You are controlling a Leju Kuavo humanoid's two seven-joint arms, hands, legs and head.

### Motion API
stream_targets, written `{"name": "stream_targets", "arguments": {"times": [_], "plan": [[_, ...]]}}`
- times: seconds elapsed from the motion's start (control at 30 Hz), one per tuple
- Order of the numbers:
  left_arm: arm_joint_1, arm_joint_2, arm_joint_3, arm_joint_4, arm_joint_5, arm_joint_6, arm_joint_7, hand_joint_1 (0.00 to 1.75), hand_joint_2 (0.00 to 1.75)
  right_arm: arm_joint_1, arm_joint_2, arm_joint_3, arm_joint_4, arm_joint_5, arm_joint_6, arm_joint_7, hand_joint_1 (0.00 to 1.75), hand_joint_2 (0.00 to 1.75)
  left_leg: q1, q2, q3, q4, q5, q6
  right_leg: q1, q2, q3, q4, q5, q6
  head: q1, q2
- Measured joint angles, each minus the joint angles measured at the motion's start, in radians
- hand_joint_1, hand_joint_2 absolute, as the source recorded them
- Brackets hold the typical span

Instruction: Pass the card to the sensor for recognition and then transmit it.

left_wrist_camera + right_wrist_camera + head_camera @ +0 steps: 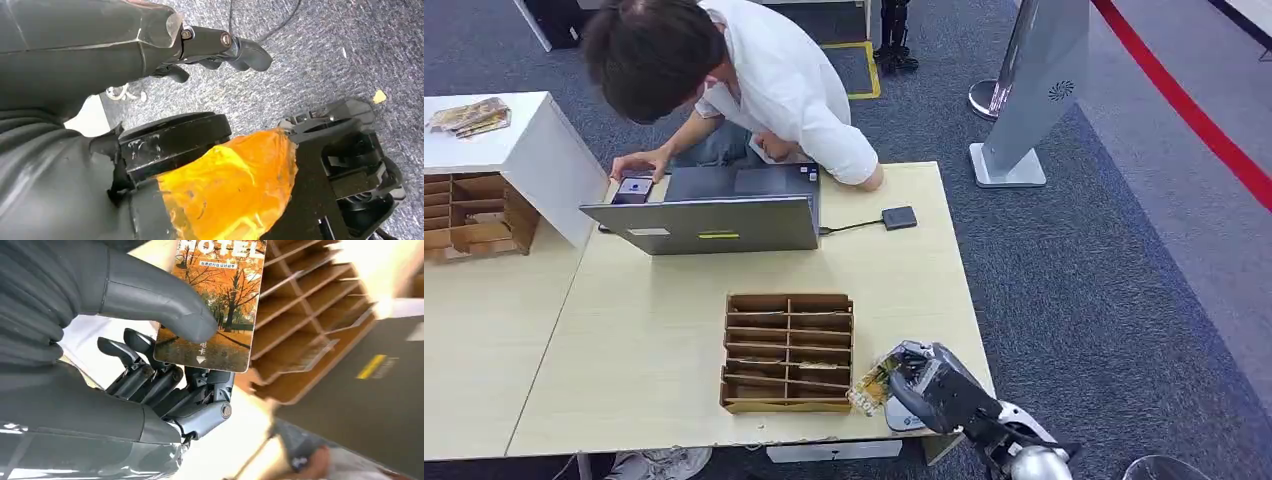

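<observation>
While a person (724,70) leans over the laptop (714,212), the right hand (924,385) pinches the card (212,305) beside the slotted box (789,352) at the bench (654,330) edge. The left hand (210,47) hangs with fingers open, holding nothing.

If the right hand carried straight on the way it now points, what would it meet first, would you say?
Probably the cardboard slotted organizer: the right hand, holding the hotel card, points toward its near side, with bare table between, though depth is unclear.

Even, bright indoor light with soft shadows; the right wrist view's background is blurred and overexposed.
</observation>
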Motion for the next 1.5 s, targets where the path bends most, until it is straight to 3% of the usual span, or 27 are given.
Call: {"name": "stream_targets", "arguments": {"times": [0.23, 1.0, 1.5], "plan": [[0.015, 0.001, -0.01, 0.0, 0.018, 0.012, -0.044, 0.0, 0.0, -0.003, 0.0, 0.031, 0.044, 0.038, -0.042, 0.042, 1.75, 1.75, 0.0, 0.0, 0.0, 0.0, 0.0, 0.0, 0.0, 0.0, 0.0, 0.0, 0.0, 0.0, 0.0, 0.0], [0.022, 0.001, -0.026, 0.0, 0.03, 0.012, -0.042, 0.0, 0.0, -0.019, 0.002, 0.064, 0.102, 0.119, -0.102, 0.101, 1.75, 1.75, 0.0, 0.0, 0.0, 0.0, 0.0, 0.0, 0.0, 0.0, 0.0, 0.0, 0.0, 0.0, 0.0, 0.0], [0.022, 0.001, -0.039, 0.0, 0.033, 0.012, -0.041, 0.0, 0.0, -0.022, 0.002, 0.064, 0.102, 0.129, -0.113, 0.104, 1.75, 1.75, 0.0, 0.0, 0.0, 0.0, 0.0, 0.0, 0.0, 0.0, 0.0, 0.0, 0.0, 0.0, 0.0, 0.0]]}}
